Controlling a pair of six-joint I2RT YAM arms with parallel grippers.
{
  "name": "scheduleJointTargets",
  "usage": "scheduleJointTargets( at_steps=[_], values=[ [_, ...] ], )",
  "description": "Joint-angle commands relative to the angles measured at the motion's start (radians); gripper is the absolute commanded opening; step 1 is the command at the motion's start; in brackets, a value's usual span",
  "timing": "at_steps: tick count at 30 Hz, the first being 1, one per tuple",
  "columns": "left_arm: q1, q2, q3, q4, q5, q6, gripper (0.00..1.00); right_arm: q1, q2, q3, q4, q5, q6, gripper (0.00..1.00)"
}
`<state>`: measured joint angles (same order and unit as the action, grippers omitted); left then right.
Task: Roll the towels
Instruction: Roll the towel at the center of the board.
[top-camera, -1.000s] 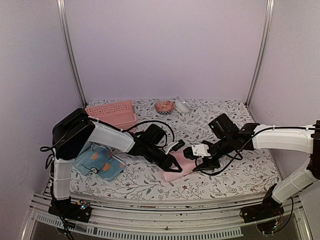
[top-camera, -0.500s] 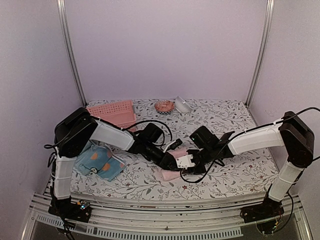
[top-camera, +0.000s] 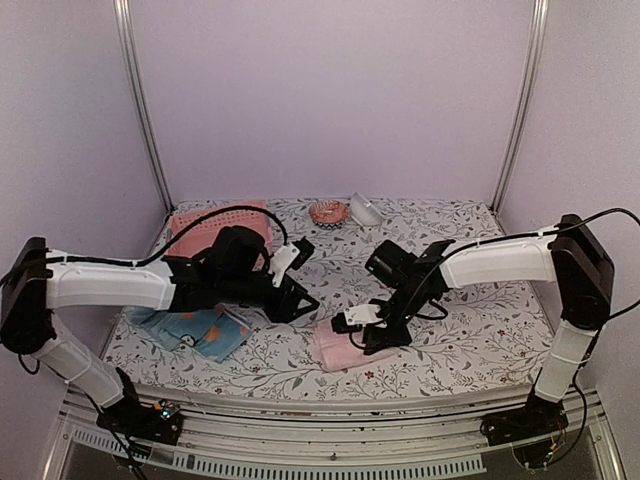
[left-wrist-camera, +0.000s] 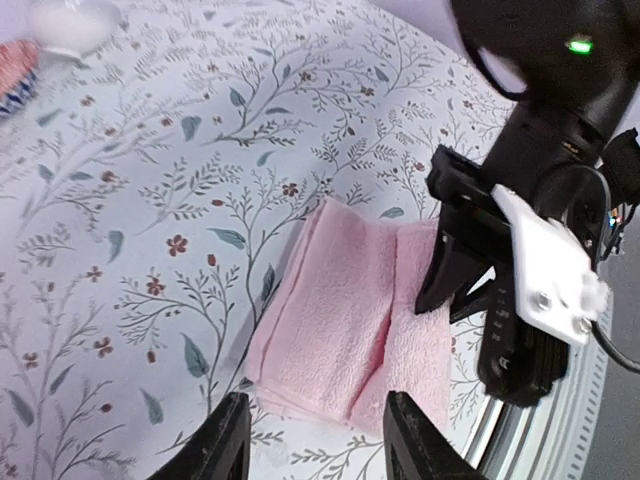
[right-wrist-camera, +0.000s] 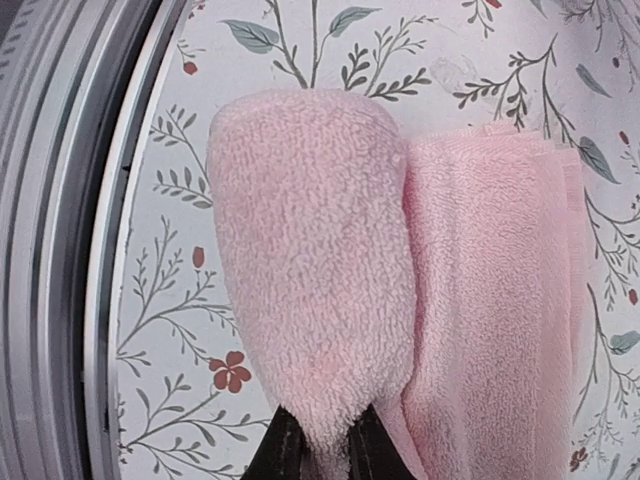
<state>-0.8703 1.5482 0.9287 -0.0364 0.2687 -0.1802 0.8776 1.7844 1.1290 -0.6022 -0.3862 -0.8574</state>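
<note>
The right gripper (right-wrist-camera: 318, 452) pinches the near end of the half-rolled pink towel (right-wrist-camera: 312, 270) on the counter (top-camera: 480, 340), roll axis running straight out from it, while the left gripper (left-wrist-camera: 315, 445) hangs open at the towel's left.

The folded pink terry-cloth towel (right-wrist-camera: 310, 260) looks fluffy and matt. The floral-printed tabletop (left-wrist-camera: 200, 150) is smooth; the pink perforated basket (top-camera: 195, 225) looks plastic.
</note>
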Motion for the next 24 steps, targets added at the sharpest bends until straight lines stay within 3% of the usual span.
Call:
scheduleJointTargets(
  at_steps=[1, 6, 12, 15, 16, 17, 24],
  values=[
    [-0.14, -0.187, -0.179, 0.159, -0.313, 0.129, 0.49, -0.017, 0.16, 0.176, -0.285, -0.113, 0.105, 0.09],
    [-0.283, -0.202, -0.193, 0.137, -0.415, 0.21, 0.48, -0.108, 0.412, 0.378, -0.414, -0.203, 0.1, 0.08],
    [-0.408, -0.11, -0.187, 0.135, -0.533, 0.341, 0.48, -0.188, 0.632, 0.552, -0.555, -0.334, 0.073, 0.08],
    [-0.421, -0.018, -0.131, 0.124, -0.565, 0.403, 0.56, -0.194, 0.664, 0.574, -0.565, -0.353, 0.073, 0.08],
    [-0.421, 0.013, -0.11, 0.124, -0.57, 0.432, 0.66, -0.195, 0.67, 0.576, -0.569, -0.354, 0.07, 0.08],
    [-0.421, 0.05, -0.088, 0.124, -0.58, 0.46, 0.69, -0.195, 0.673, 0.579, -0.57, -0.356, 0.068, 0.08],
    [-0.421, 0.256, 0.04, 0.147, -0.646, 0.62, 0.69, -0.199, 0.667, 0.578, -0.561, -0.353, 0.079, 0.09]
  ],
)
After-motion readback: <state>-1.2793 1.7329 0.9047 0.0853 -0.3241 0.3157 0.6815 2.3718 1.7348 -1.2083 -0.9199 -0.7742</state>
